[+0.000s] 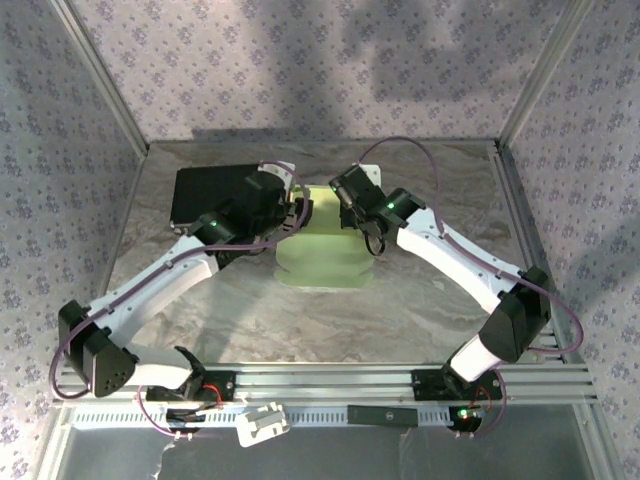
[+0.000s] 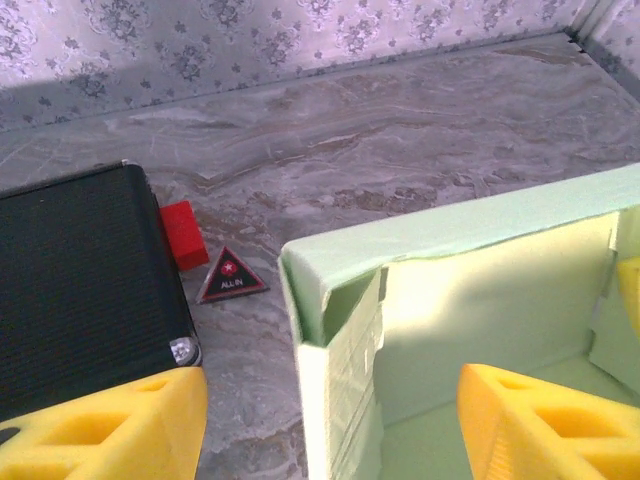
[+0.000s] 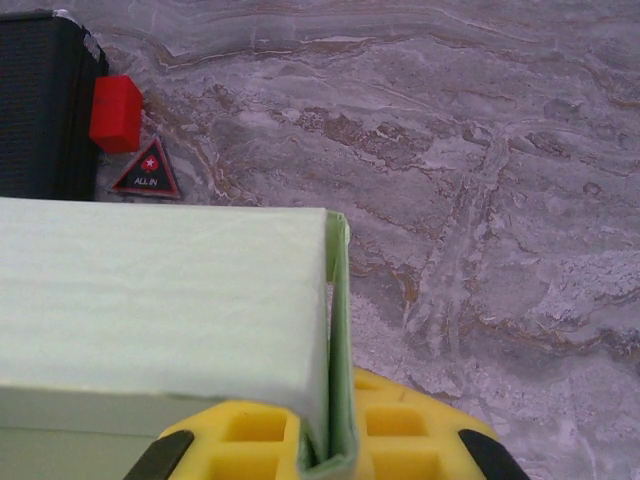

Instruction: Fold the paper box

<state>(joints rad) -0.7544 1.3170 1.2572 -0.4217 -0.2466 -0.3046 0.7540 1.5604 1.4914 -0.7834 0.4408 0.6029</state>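
Box [image 1: 322,262] folding is judged to be at the wall-raising step. The pale green sheet sits near the middle of the table [image 1: 300,330], toward the far edge. Its far and side walls are stood up, and its near flaps appear to lie flat.

Toward the far left corner a black case [image 2: 80,280] is laid flat, apart from the box. Just beside its right edge a red block [image 2: 182,232] is found. Next to that lies a triangular token [image 2: 231,277] (marked ALL IN). Both rest on bare table between the case and the box.

The left gripper [image 2: 330,400] is held wide at the box's far left corner. Its yellow fingers [image 2: 120,420] are set one outside and one inside the left wall, and neither is seen to touch it. At the far right corner the right gripper [image 3: 330,440] is clamped narrow on the upright end wall, with the thin card pinched between its pads [image 3: 250,430].

The next move is judged to call for the left corner's tab (seen loosely folded inside that corner) to be pressed home. The right wall would have to be kept upright meanwhile. Only a light squeeze is wanted, since card this thin is likely to crease or buckle.

Counted: one box, one case, one red block, one token, two grippers.
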